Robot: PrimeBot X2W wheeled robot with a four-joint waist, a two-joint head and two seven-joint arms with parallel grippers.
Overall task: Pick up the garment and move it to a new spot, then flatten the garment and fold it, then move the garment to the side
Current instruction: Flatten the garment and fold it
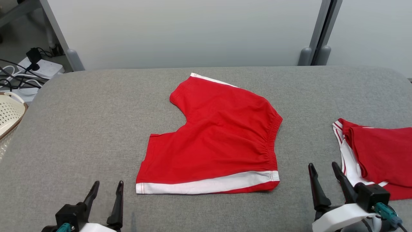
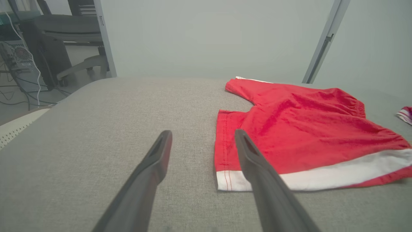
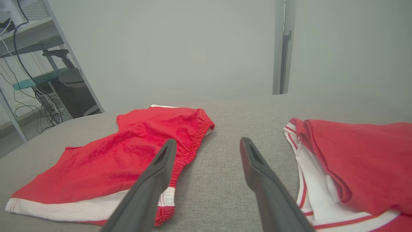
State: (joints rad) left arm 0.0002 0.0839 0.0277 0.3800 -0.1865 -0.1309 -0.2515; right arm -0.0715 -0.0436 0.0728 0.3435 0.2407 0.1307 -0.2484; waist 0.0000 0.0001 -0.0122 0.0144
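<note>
Both pincers move above the near edge of the grey fabric-covered table (image 1: 80, 112), empty and with fingers spread apart: the left gripper (image 1: 108, 183) towards the table's near-left, the right gripper (image 1: 322, 165) towards its near-right. Neither touches cloth. Both arms are on the move, with each arm placed to reach its own end of the work. At the table's middle lie the red shorts with white side stripes (image 1: 219, 138), spread flat, gathered waistband to the right and both legs to the left. Flattening looks done and folding not begun. At the table's right edge sits a second red-and-white garment (image 1: 379, 154), loosely folded, probably parked clear of the working area. Off the table's left edge are a cream perforated basket (image 1: 9, 112) and a white power strip (image 1: 42, 67). A pale wall panel (image 1: 193, 32) stands behind its far edge.
</note>
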